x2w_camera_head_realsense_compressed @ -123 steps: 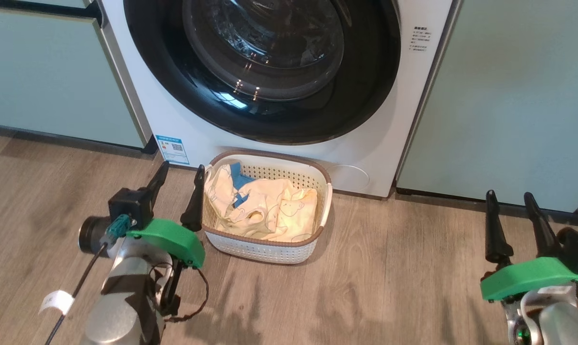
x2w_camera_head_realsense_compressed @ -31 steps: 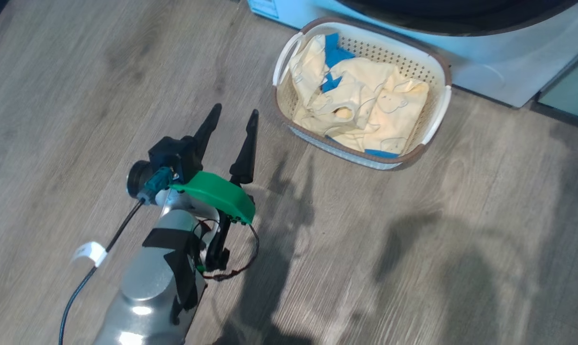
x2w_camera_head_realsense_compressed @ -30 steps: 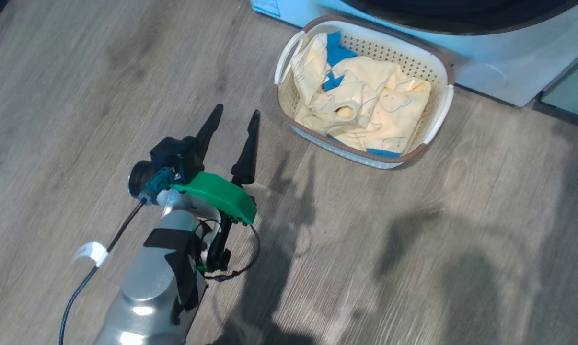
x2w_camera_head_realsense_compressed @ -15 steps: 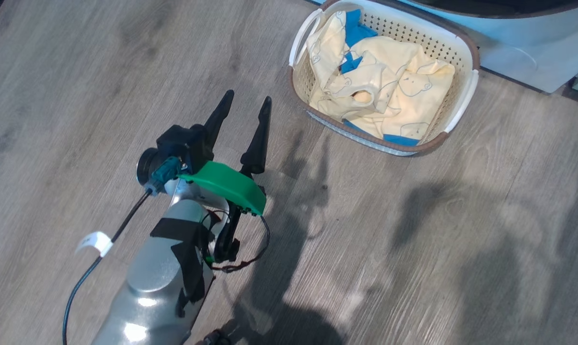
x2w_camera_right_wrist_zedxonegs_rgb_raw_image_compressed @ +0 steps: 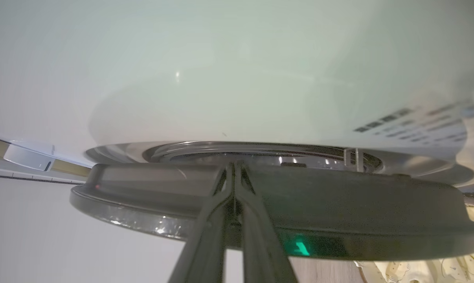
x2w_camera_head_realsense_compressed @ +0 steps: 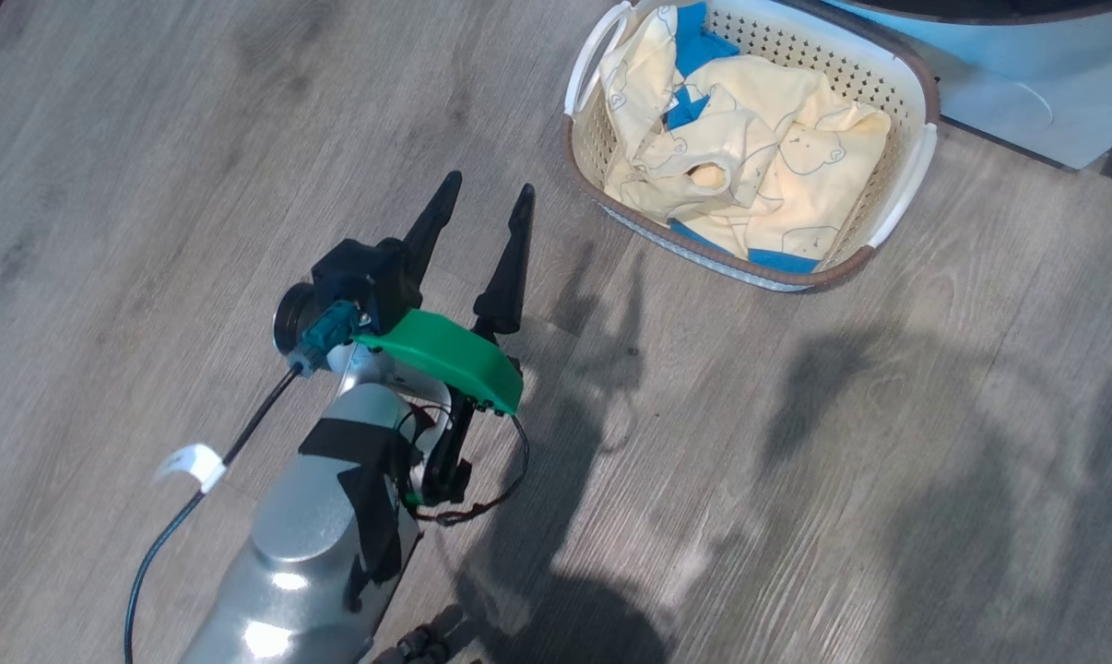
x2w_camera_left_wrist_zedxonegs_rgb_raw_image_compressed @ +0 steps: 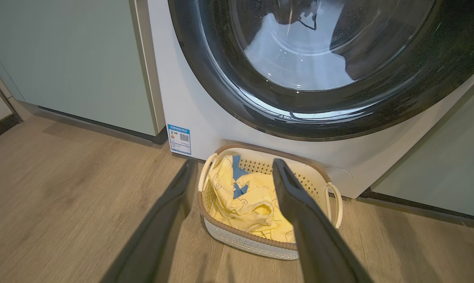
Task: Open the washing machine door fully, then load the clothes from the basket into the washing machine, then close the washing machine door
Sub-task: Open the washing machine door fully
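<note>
Your left gripper (x2w_camera_head_realsense_compressed: 484, 189) hangs open and empty over the grey wood plank floor (x2w_camera_head_realsense_compressed: 796, 461), near the small cream perforated plastic basket (x2w_camera_head_realsense_compressed: 796, 37). The pale yellow bear-print clothes with blue trim (x2w_camera_head_realsense_compressed: 777, 157) lie in it. The basket sits just in front of the big white front-loading washing machine (x2w_camera_left_wrist_zedxonegs_rgb_raw_image_compressed: 205, 114). Your right gripper (x2w_camera_right_wrist_zedxonegs_rgb_raw_image_compressed: 233, 169) is closed, tips at the rim of the glossy black round washing machine door (x2w_camera_right_wrist_zedxonegs_rgb_raw_image_compressed: 378, 212); contact unclear.

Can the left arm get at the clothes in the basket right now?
Probably yes: the left arm hangs beside the basket, jaws open, and the clothes lie uncovered inside, with just bare floor between.
</note>
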Available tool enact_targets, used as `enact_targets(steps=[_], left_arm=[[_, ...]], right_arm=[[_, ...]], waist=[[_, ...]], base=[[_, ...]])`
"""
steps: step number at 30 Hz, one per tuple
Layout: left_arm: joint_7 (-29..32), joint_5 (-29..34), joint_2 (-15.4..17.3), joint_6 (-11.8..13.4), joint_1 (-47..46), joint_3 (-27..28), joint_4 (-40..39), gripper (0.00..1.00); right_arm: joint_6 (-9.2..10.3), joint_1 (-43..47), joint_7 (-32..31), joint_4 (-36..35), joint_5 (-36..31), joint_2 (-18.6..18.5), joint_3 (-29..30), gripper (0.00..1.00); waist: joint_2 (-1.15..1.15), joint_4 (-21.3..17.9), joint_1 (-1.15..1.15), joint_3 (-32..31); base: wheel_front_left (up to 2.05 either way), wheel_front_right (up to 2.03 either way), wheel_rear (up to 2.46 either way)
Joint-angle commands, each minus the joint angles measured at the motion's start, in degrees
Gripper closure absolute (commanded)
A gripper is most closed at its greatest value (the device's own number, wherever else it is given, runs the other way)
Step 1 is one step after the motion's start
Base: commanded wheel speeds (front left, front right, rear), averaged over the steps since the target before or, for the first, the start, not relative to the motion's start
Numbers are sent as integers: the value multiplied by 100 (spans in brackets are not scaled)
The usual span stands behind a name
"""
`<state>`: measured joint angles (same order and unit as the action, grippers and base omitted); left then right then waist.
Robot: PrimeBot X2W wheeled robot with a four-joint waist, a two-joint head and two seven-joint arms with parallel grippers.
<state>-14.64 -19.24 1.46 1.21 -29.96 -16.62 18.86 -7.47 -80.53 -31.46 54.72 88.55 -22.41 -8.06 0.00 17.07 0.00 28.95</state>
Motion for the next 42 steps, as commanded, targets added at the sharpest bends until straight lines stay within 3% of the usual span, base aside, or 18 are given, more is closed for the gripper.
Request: enact_targets(steps=[1,23,42], left_arm=[[-36,-30,142,43,-138,187,-177,0],[-36,29,142,16,-109,221,-69,0],[-36,212,142,-107,-13,389,60,0]], right_arm=[[-2,-194,-135,-185,-53,67,-78,100],[-2,186,-766,-472,80,103,-236,100],[-2,832,-1337,-823,192,376,-453,100]], waist=[[0,7,0,-9],[0,-86,0,-196],[0,-256,0,-585]], base=[[0,0,0],[0,0,0],[0,0,0]])
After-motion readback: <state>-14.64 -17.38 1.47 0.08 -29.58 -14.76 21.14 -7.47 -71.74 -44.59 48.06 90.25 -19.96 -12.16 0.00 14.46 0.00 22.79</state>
